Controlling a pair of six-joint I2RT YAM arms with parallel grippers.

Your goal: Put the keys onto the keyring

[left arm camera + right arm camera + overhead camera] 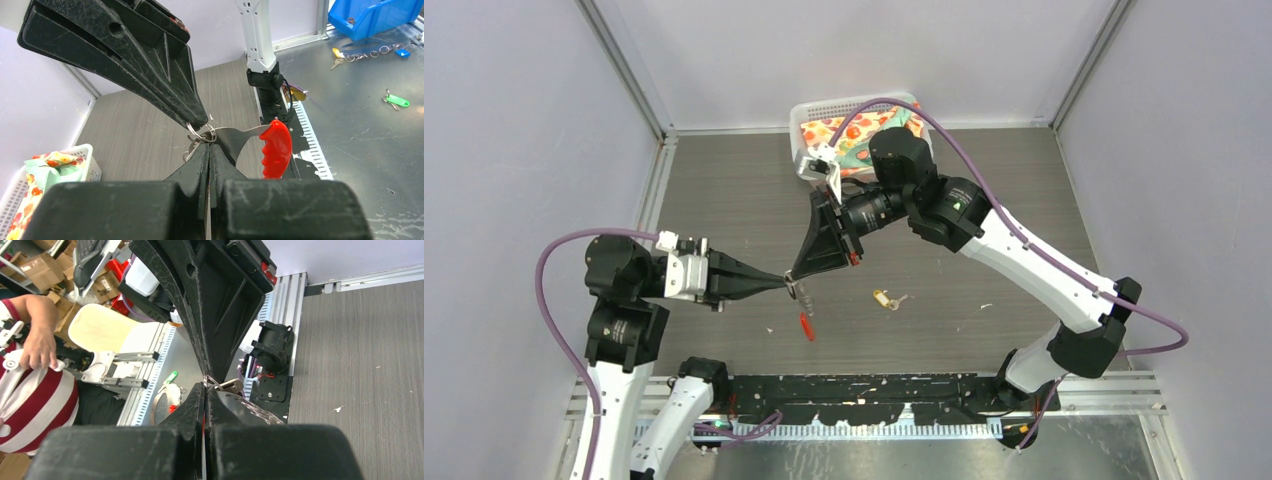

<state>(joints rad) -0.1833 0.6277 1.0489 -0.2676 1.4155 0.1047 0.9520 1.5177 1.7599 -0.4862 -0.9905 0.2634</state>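
Left pincer [208,150] pressed together on thin silver wire loops of the keyring [200,134] | right pincer [796,272] pinching the same loops, tips touching | ribbed glossy red tag [275,149] hangs at 6 o'clock in the top view, possibly joined to a flat silver blade | brass key [883,298] lies on the grey wood-grain tabletop [724,190], 3 o'clock of the pincers
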